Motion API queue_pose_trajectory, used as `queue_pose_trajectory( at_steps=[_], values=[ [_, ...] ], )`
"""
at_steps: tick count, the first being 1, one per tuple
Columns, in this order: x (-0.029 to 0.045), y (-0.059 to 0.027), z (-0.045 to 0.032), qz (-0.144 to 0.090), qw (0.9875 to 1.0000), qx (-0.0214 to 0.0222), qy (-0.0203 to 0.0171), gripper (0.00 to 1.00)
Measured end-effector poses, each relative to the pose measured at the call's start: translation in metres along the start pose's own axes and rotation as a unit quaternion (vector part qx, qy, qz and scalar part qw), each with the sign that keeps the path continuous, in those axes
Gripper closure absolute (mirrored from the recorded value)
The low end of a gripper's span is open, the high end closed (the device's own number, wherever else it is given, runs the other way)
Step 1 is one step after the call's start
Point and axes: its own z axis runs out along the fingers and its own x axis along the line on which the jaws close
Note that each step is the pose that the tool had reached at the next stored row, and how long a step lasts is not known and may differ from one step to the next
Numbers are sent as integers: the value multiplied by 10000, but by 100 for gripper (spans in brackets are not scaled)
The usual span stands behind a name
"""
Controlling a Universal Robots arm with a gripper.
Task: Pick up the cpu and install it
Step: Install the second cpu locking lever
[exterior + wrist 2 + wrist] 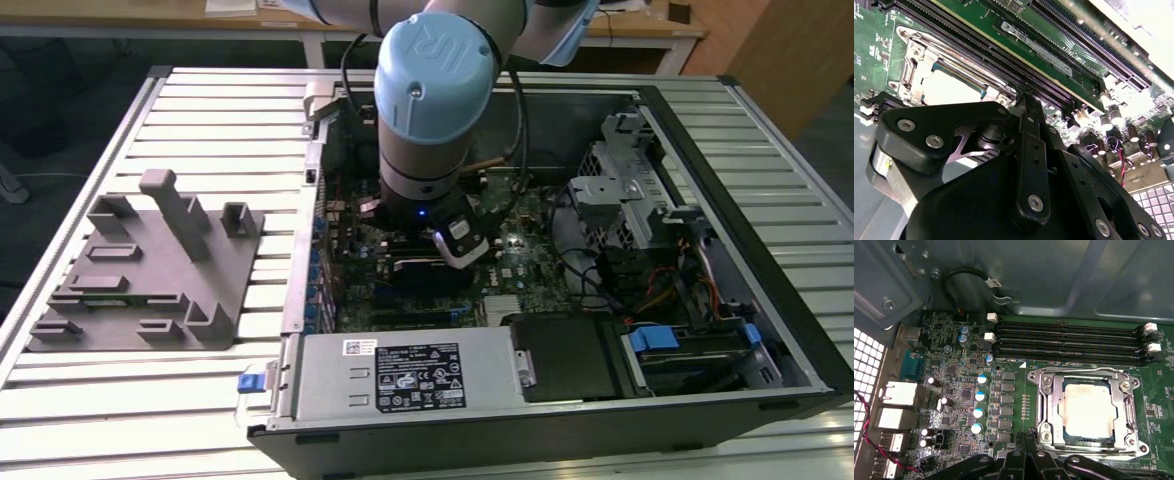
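CPU (1088, 411): seated in the socket frame (1046, 410) on the motherboard (954, 390), beside the memory slots (1069, 340). Placement appears done; frame not visibly clamped over it. Gripper (1024, 107): just above the board beside the socket, fingers together, holding nothing.

The cpu (1089, 411) has a pale silvery top with a thin dark rim; the motherboard (961, 382) is green; the memory slots (1069, 345) are black with white end clips; the gripper (1021, 100) is black; the fixture (140, 270) is grey.
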Motion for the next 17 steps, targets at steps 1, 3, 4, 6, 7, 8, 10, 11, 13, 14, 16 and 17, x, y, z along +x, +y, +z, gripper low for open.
queue_pose_trajectory(
  at_steps=[1,3,4,6,7,8,10,11,13,14,16,17],
  values=[
    [0,0,1,0,10000,0,0,89],
    [0,-1,2,0,10000,1,0,89],
    [0,-2,3,0,10000,1,0,89],
    [0,-2,4,0,10000,1,0,89],
    [0,-2,4,0,10000,1,0,89],
    [0,-2,5,0,10000,1,0,89],
    [0,-2,5,0,10000,2,0,89],
    [0,-1,4,0,10000,4,0,89],
    [0,3,-9,0,10000,6,0,89],
    [-1,9,-22,-1,10000,4,-1,89],
    [0,23,-62,0,10000,6,0,89],
    [0,31,-86,0,10000,7,0,89]
  ],
)
